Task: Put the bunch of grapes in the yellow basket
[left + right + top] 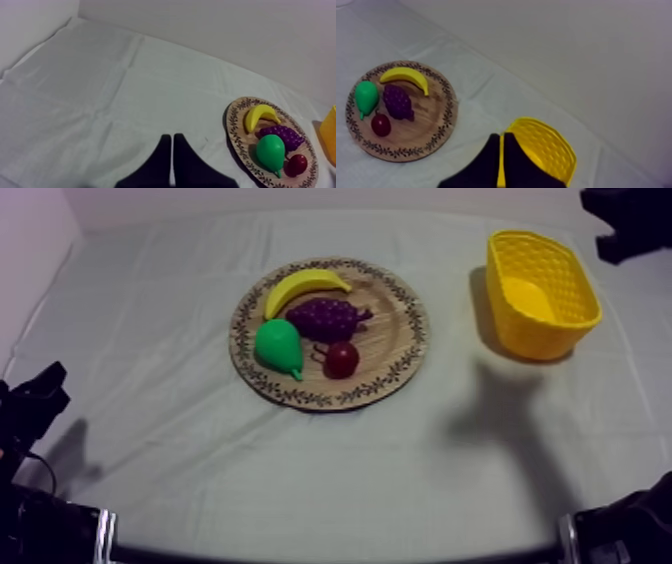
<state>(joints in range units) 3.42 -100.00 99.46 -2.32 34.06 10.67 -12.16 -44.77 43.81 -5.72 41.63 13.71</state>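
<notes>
The purple bunch of grapes [325, 318] lies in the middle of the round wooden board [400, 348], between a banana [305, 286], a green pear [278, 346] and a small red fruit [341, 359]. The yellow basket [575, 288] stands to the board's right with nothing in it. My right gripper [501, 136] is shut on nothing, its fingers together as a wedge above the basket's [556, 150] near rim; the grapes [398, 101] lie well away from it. My left gripper [172, 136] is shut too, low over bare cloth left of the board [240, 150].
My right arm [625, 223] comes in from the lower right towards the basket and casts a shadow [510, 418] on the cloth in front of it. My left arm [35, 403] rests at the lower left. The cloth rises into a wall at the back.
</notes>
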